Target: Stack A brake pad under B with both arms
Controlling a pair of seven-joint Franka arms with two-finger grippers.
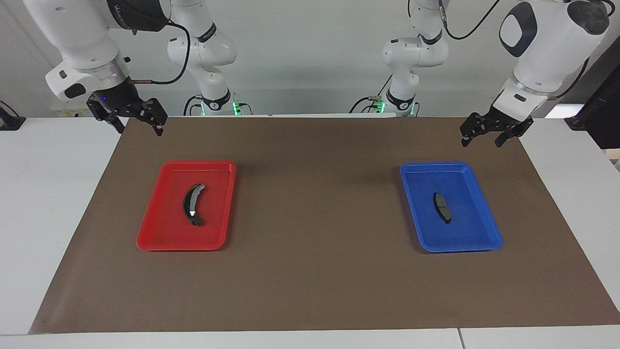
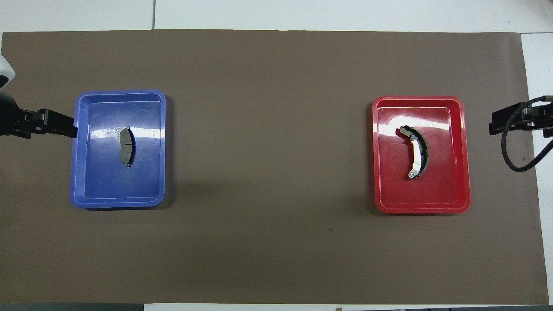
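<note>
The A brake pad [image 1: 442, 207], short, dark grey and nearly flat, lies in a blue tray [image 1: 465, 235] toward the left arm's end of the table; it also shows in the overhead view [image 2: 125, 146]. B [image 1: 193, 204], the long crescent-shaped black piece with a silver edge, lies in a red tray [image 1: 162, 230]; it also shows in the overhead view [image 2: 417, 151]. My left gripper [image 1: 483, 140] hangs open and empty in the air over the mat's edge beside the blue tray [image 2: 99, 185]. My right gripper [image 1: 139, 127] hangs open and empty over the mat's edge beside the red tray [image 2: 447, 188].
A brown mat [image 1: 315, 232] covers the middle of the white table [image 1: 48, 194]. The two trays stand far apart on it with bare mat between them. A black cable [image 2: 512, 160] loops down by the right gripper [image 2: 497, 124]. The left gripper [image 2: 65, 127] hangs high, short of the blue tray's rim.
</note>
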